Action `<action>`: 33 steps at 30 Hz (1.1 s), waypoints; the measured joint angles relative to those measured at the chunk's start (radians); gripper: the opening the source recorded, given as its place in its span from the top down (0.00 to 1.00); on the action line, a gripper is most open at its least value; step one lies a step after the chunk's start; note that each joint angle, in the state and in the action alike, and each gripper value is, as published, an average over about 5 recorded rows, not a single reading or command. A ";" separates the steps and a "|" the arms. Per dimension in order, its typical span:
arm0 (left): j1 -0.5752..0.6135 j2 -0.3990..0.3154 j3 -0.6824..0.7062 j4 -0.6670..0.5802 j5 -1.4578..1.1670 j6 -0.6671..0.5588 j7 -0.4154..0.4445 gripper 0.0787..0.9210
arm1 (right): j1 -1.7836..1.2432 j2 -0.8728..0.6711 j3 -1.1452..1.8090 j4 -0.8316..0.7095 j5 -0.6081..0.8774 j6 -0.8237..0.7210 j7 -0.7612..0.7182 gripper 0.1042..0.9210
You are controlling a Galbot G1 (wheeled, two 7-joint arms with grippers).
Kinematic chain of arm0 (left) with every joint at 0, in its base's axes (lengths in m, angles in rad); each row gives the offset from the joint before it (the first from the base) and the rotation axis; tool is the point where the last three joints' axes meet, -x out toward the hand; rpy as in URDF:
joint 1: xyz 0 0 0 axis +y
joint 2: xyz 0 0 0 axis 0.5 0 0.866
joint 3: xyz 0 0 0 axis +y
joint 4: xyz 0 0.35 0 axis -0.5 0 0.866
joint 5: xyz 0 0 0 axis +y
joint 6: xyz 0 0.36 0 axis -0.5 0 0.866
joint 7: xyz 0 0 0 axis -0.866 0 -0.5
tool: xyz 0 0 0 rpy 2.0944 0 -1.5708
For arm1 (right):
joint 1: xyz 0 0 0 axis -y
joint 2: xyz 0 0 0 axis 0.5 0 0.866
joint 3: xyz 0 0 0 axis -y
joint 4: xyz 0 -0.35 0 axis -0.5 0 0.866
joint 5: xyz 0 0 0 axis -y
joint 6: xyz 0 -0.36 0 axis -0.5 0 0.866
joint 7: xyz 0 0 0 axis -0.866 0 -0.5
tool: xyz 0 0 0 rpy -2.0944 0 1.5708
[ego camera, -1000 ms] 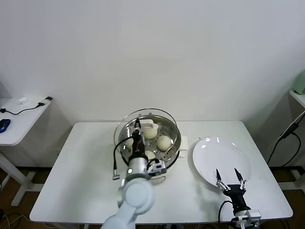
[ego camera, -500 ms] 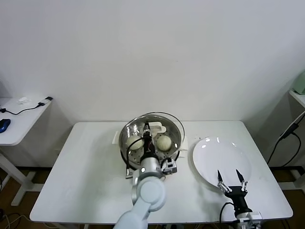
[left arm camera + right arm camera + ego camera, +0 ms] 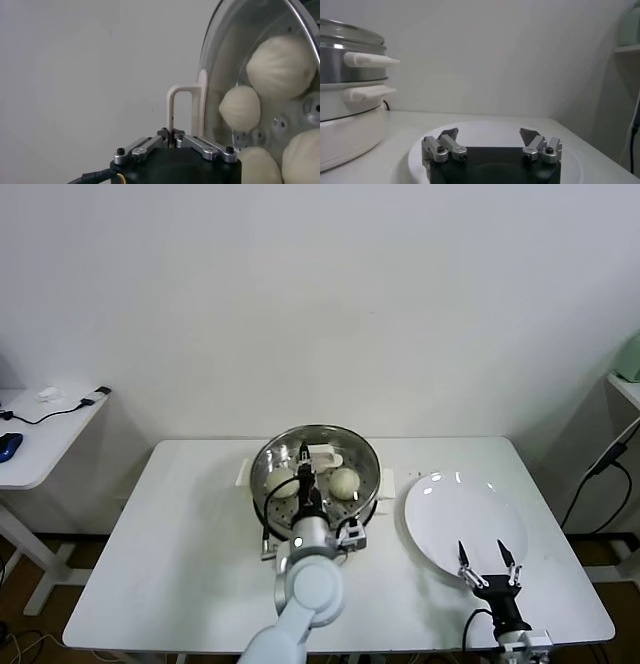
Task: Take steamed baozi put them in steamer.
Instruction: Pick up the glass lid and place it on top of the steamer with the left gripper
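Note:
The steamer (image 3: pixel 268 505) stands at the table's back middle, with steamed baozi (image 3: pixel 344 481) (image 3: pixel 279 482) lying on its perforated tray. My left gripper (image 3: pixel 304 456) is shut on the cream handle (image 3: pixel 322 454) of the round glass lid (image 3: pixel 345 434), which sits over the pot. In the left wrist view the left gripper (image 3: pixel 171 135) pinches the handle (image 3: pixel 182 105), and several baozi (image 3: pixel 282 65) show through the lid's glass (image 3: pixel 225 60). My right gripper (image 3: pixel 485 556) (image 3: pixel 490 134) hangs open and holds nothing over the near edge of the white plate (image 3: pixel 455 509) (image 3: pixel 485 125).
The steamer's body and cream side handles (image 3: pixel 370 60) stand beside the plate in the right wrist view. A side table (image 3: pixel 40 434) with a mouse and a cable is off the main table's left. The table (image 3: pixel 180 564) ends just in front of the right gripper.
The left gripper has carried the lid rightward from its tilted place at the steamer's left side and lowered it over the pot. The right gripper stayed put.

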 measured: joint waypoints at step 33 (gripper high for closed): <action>0.017 0.029 -0.020 0.010 -0.003 -0.033 -0.028 0.73 | -0.005 0.008 -0.002 0.000 -0.020 0.050 -0.004 0.12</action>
